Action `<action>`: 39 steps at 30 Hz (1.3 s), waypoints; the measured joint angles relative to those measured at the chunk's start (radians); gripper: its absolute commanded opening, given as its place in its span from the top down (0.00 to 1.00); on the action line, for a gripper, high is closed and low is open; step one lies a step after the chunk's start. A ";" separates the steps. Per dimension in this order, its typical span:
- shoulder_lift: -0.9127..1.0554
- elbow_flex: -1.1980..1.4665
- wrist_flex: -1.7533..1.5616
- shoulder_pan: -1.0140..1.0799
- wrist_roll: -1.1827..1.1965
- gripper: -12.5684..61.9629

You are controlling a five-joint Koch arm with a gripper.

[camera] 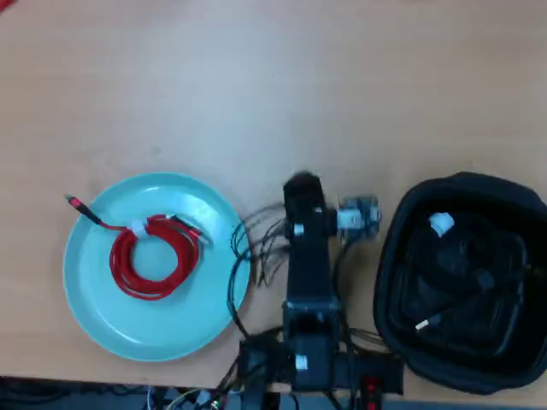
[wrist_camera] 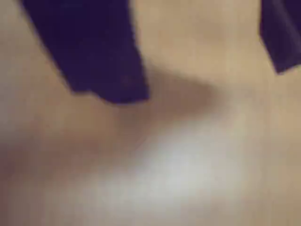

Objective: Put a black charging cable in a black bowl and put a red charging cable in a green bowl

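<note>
Risk from here looks low, imo: both cables already sit in their dishes, so the main hazard is the arm (camera: 308, 282) swinging wide w/ its loose wires (camera: 252, 248) dragging the rim of the green bowl (camera: 94, 299) at 9 o'clock from the arm base, or clipping the black bowl (camera: 402, 256) at 3 o'clock. Red charging cable (camera: 154, 256) lies inside the green bowl, just left of ctr, wound in a ring w/ a white tie, one red-tipped plug poking out over the rim toward 10 o'clock; a nudge there could flip it out. Black charging cable (camera: 466, 282) rests on the black bowl's floor, white tie toward 11 o'clock, metal plug tip toward 7. Gripper (wrist_camera: 207, 87) holds nothing: wrist view, though blurred, shows two dark fingers (wrist_camera: 117, 80) well apart over bare wood. Green bowl is glossy, round, shallow, turquoise; black bowl is matte, rounded-square, deep-sided. Table (camera: 256, 85) is pale wood-grain, smooth. Cables look slim and springy, likely to uncoil if the ties slip.
</note>
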 measured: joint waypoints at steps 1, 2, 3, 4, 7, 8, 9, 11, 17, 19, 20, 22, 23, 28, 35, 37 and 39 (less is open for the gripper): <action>0.011 0.046 -0.092 0.006 0.000 0.46; 0.017 0.098 -0.192 0.009 0.000 0.46; 0.018 0.152 -0.278 0.012 -0.002 0.46; 0.018 0.186 -0.351 0.014 -0.002 0.46; 0.023 0.305 -0.528 0.021 0.006 0.46; 0.023 0.333 -0.572 0.026 0.012 0.46; 0.023 0.356 -0.611 0.031 0.017 0.46; 0.023 0.396 -0.663 0.038 0.017 0.46; 0.023 0.413 -0.686 0.048 0.100 0.46; 0.023 0.419 -0.686 0.052 0.167 0.46; 0.023 0.422 -0.686 0.054 0.193 0.46; 0.023 0.430 -0.686 0.054 0.224 0.46; 0.023 0.431 -0.686 0.052 0.227 0.46; 0.023 0.431 -0.686 0.049 0.227 0.46; 0.023 0.433 -0.686 0.049 0.227 0.46; 0.025 0.433 -0.686 0.049 0.227 0.46; 0.025 0.433 -0.686 0.049 0.227 0.46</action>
